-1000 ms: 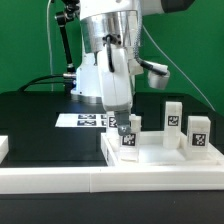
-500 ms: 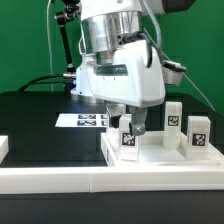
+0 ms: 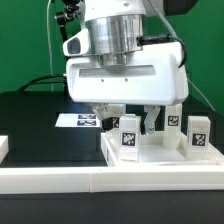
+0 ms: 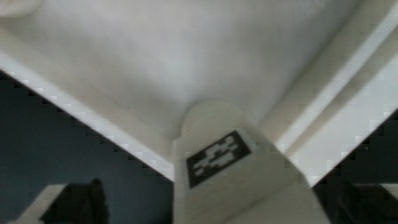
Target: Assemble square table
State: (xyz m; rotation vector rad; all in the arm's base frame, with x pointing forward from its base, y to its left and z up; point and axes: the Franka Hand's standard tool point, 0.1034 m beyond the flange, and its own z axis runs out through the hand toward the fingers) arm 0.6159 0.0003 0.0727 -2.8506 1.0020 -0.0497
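— Where do we find the square top?
— On the black tabletop, against the long white rail, with a tagged leg standing on it.
— And our pincer?
— Spread open, its fingers flanking that leg; the arm hides part of the marker board. In the wrist view the leg is blurred.

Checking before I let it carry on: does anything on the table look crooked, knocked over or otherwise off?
Nothing stands out. The legs that show stand upright on the square top, and the marker board lies flat on the black surface. The gripper stands over the front leg; nothing looks tipped or damaged.
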